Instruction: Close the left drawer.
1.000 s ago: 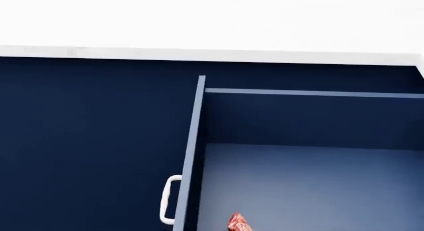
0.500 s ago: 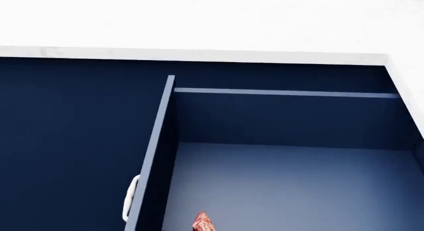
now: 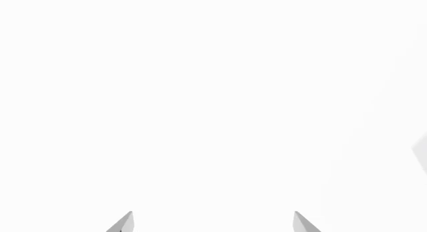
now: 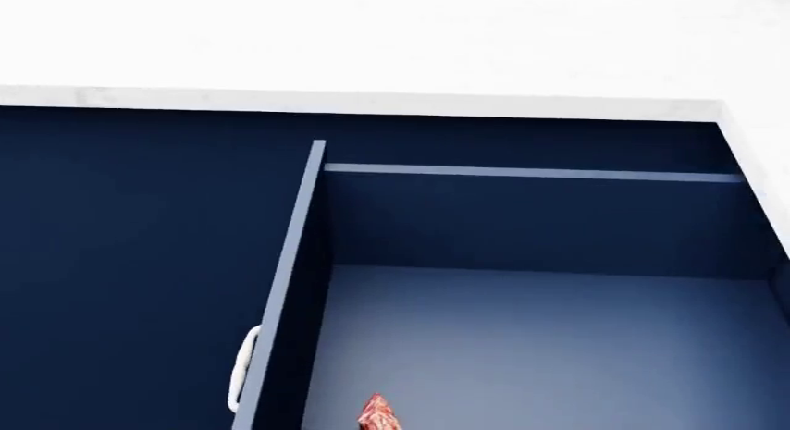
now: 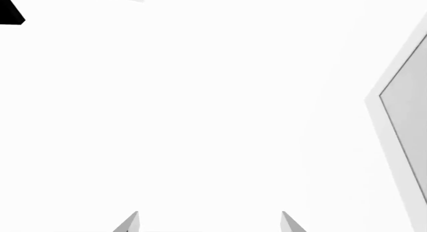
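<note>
Drawer [image 4: 543, 347]: pulled out, standing open below the counter; it fills the lower right of the head view, cut off by the bottom edge.
Drawer walls: a thin slate-blue wall runs along the drawer's left side [image 4: 294, 282]; a second thin wall crosses the far end [image 4: 531, 174].
Drawer floor: lighter slate-blue, bare across most of what shows.
Handle [image 4: 243, 370]: white, curved, seen edge-on just left of the left-hand wall; its lower end is just above the bottom edge.
Red object [image 4: 379, 414]: small, mottled red and white, lying on the drawer floor close to the left-hand wall at the bottom edge; only its top shows, so what it is cannot be told.
Cabinet front [image 4: 136, 264]: flat navy-blue surface left of the drawer, under the counter.
Counter [image 4: 370, 42]: white top with a pale edge strip, running across the upper part of the head view and turning down at the far right.
Left gripper [image 3: 212, 222]: only two grey fingertips [image 3: 123, 223] show in its wrist view, set well apart, nothing between them, facing plain white.
Right gripper [image 5: 208, 223]: two grey fingertips [image 5: 128, 223] likewise spread with nothing between them; a pale grey framed panel [image 5: 407, 122] lies at one edge of that view.
Arms: neither appears in the head view.
</note>
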Robot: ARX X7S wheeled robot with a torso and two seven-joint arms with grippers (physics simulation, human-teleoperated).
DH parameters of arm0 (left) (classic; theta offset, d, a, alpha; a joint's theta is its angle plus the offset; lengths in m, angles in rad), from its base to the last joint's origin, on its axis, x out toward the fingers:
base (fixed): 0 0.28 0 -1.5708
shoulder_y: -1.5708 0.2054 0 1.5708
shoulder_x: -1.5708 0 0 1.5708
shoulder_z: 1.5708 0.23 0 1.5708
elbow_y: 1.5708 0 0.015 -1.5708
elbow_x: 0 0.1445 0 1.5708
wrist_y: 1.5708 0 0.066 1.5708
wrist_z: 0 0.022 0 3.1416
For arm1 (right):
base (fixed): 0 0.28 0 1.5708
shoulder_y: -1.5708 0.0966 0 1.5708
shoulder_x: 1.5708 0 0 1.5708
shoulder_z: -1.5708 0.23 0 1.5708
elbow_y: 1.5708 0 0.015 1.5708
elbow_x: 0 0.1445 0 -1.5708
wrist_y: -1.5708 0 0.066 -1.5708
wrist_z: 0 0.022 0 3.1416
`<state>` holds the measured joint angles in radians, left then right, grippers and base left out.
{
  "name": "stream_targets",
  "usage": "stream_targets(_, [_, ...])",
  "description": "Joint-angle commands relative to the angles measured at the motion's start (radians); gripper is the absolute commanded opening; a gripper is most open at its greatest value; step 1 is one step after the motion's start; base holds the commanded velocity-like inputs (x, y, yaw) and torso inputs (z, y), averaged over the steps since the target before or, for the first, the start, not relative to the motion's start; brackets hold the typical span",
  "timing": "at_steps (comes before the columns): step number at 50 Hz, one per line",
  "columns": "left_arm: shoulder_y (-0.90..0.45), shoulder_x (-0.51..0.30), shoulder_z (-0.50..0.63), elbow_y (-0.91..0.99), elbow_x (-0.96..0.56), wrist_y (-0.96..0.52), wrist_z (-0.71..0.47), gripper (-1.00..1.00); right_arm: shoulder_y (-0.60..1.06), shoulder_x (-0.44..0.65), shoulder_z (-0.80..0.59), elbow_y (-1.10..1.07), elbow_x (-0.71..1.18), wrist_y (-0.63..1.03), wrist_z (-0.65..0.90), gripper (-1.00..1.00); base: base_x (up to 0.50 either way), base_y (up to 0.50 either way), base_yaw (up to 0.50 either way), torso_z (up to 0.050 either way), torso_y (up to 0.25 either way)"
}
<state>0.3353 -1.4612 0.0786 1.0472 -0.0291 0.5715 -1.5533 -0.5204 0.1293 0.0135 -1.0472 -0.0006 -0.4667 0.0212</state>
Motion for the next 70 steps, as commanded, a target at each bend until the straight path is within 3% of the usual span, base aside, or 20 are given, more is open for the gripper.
stream_targets(1, [-0.226, -0.046, 0.194, 0.000, -0.065, -0.030, 0.017, 1.00, -0.001, 0.004, -0.001, 0.000, 0.000, 0.002, -0.001, 1.00, 0.00, 0.00, 0.00, 0.000, 0.000])
stream_targets(4, [-0.549, 0.044, 0.457, 0.000, -0.130, -0.117, 0.169, 1.00, -0.002, 0.011, -0.003, 0.000, 0.001, 0.003, 0.005, 1.00, 0.00, 0.00, 0.00, 0.000, 0.000])
stream_targets(7, [-0.992, 0.130, 0.857, 0.000, -0.210, -0.254, 0.240, 1.00, -0.003, 0.015, -0.004, 0.000, 0.001, 0.003, 0.007, 1.00, 0.00, 0.00, 0.00, 0.000, 0.000])
stream_targets(11, [-1.592, 0.186, 1.425, 0.000, -0.330, -0.343, 0.144, 1.00, -0.004, 0.023, -0.005, 0.000, 0.001, 0.005, 0.012, 1.00, 0.00, 0.00, 0.00, 0.000, 0.000])
stream_targets(13, [-1.892, 0.253, 1.721, 0.000, -0.368, -0.378, 0.066, 1.00, -0.004, 0.026, -0.006, 0.000, 0.001, 0.005, 0.015, 1.00, 0.00, 0.00, 0.00, 0.000, 0.000])
stream_targets(14, [-2.042, 0.291, 1.844, 0.000, -0.378, -0.392, 0.012, 1.00, -0.004, 0.027, -0.006, 0.000, 0.000, 0.005, 0.016, 1.00, 0.00, 0.00, 0.00, 0.000, 0.000])
stream_targets(15, [-2.136, 0.328, 1.877, 0.000, -0.427, -0.409, -0.012, 1.00, -0.004, 0.027, -0.006, 0.000, 0.000, 0.006, 0.016, 1.00, 0.00, 0.00, 0.00, 0.000, 0.000])
stream_targets(32, [-2.056, 0.493, 1.835, -0.444, -0.802, -0.230, 0.229, 1.00, -0.010, 0.054, -0.012, 0.000, 0.001, 0.012, 0.037, 1.00, 0.00, 0.00, 0.00, 0.000, 0.000])
stream_targets(44, [-2.046, 0.574, 1.837, -0.578, -0.968, -0.254, 0.328, 1.00, -0.010, 0.059, -0.013, 0.000, 0.000, 0.012, 0.043, 1.00, 0.00, 0.00, 0.00, 0.000, 0.000])
stream_targets(70, [-2.012, 0.645, 1.827, -0.775, -1.110, -0.280, 0.445, 1.00, -0.011, 0.049, -0.010, 0.000, 0.000, 0.014, 0.028, 1.00, 0.00, 0.00, 0.00, 0.000, 0.000])
